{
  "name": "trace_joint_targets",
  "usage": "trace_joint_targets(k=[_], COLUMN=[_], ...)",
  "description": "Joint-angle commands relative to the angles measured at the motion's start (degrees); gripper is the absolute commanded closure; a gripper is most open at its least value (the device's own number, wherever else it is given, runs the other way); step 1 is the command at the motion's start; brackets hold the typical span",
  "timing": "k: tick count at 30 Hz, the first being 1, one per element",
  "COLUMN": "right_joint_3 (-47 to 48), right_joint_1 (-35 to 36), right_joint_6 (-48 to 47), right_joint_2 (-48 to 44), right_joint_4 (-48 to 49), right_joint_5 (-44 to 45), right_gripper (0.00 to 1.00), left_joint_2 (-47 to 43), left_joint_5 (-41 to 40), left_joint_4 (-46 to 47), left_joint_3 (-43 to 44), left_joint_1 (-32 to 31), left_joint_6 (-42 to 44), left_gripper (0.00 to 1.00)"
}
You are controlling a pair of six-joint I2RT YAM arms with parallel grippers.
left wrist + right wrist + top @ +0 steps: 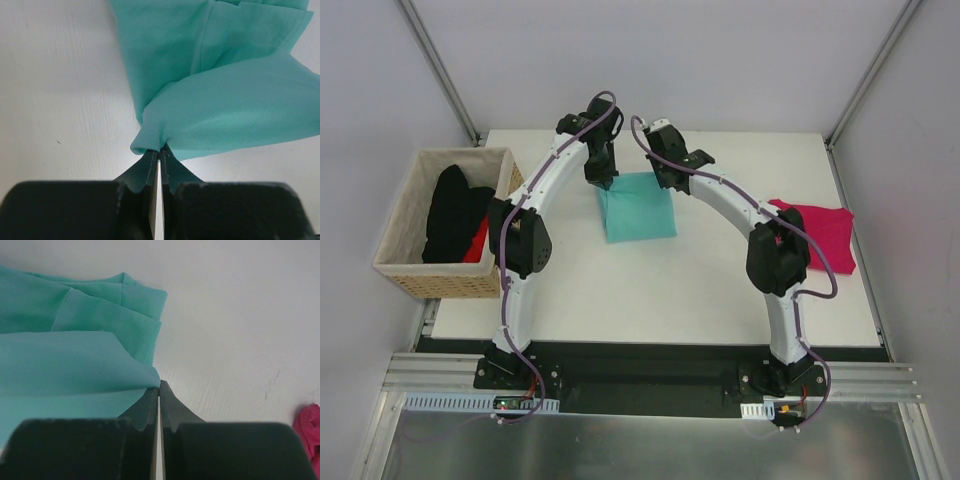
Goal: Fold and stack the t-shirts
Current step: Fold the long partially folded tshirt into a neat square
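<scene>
Left fingers and right fingers each pinch 1 teal t-shirt corner, likely to fold the edge between them evenly.

Left hand pinches teal t-shirt — corner bunched.

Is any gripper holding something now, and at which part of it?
Both hold the teal t-shirt: the left gripper pinches its far left corner, the right gripper its far right corner.
</scene>
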Motion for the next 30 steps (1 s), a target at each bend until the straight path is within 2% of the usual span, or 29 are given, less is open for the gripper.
trace_joint_targets(k=[1, 12, 20, 21, 22, 24, 27, 30], right_joint_3=[1.81, 6.91, 12.27, 13.50, 14.03, 14.21, 13.95, 13.51], right_joint_1=[-1.40, -3.60, -4.74, -4.83, -4.83, -4.92, -5.01, -5.18], right_joint_6=[-0.94, -0.50, -0.50, -0.50, -0.42, -0.50, -0.85, -1.47], right_joint_2=[0.80, 6.68, 10.55, 10.99, 11.69, 12.05, 12.05, 11.18], right_joint_4=[3.99, 4.26, 4.17, 3.91, 3.56, 3.47, 3.56, 3.56], right_joint_5=[-2.31, -6.35, -8.55, -8.29, -8.29, -7.85, -7.41, -6.62], right_gripper=[0.99, 0.99, 0.99, 0.88, 0.79, 0.62, 0.54, 0.53], left_joint_2=[0.03, 2.23, 1.62, 1.53, 1.27, 1.00, 0.65, -0.23], left_joint_5=[-2.01, -2.18, -2.53, -2.54, -2.62, -2.97, -3.24, -3.24], left_joint_4=[0.70, 2.29, 2.47, 2.55, 2.47, 2.55, 2.47, 2.47], left_joint_3=[-2.54, -1.76, -1.94, -2.02, -2.20, -2.55, -2.99, -3.60], left_joint_1=[1.10, 2.06, 2.59, 2.59, 2.68, 2.68, 2.77, 2.77], left_joint_6=[1.74, 0.95, 0.60, 0.69, 0.69, 0.60, 0.51, -0.01], left_gripper=[1.00, 1.00, 0.91, 0.91, 0.83, 0.77, 0.62, 0.59])
